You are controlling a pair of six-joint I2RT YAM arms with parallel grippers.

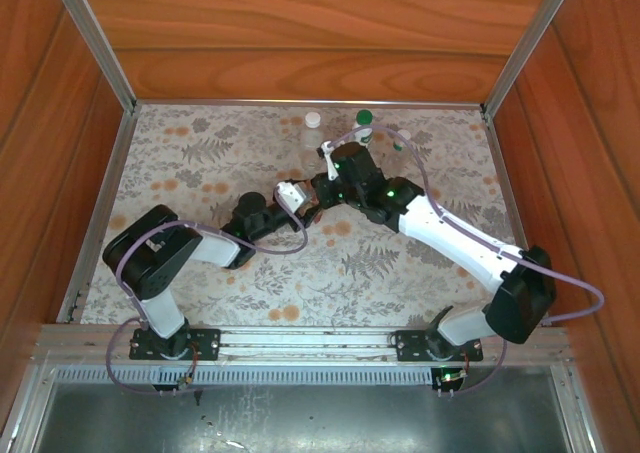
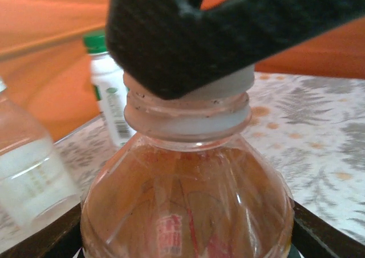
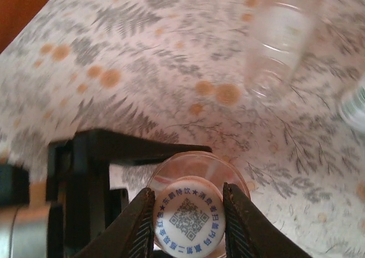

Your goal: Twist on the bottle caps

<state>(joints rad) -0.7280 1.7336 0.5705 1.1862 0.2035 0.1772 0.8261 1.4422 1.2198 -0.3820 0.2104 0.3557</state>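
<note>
Amber bottle [image 2: 188, 201] is held up over the middle of the table [image 1: 200, 263], my left gripper [image 2: 188, 244] clamped around its body. My right gripper [image 3: 189, 209] pinches its white cap [image 3: 189, 221], fingers [image 3: 140, 226] at 9 and 3 o'clock. Green-capped white bottle [image 1: 365, 125] stands at 1 o'clock beyond.

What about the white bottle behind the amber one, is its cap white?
No, the white bottle wears a green cap in the left wrist view.

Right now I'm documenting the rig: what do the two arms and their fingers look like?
The left arm and right arm have white links and black joints, each trailed by a lilac cable. Green lights glow on the right arm. The fingers are black.
</note>
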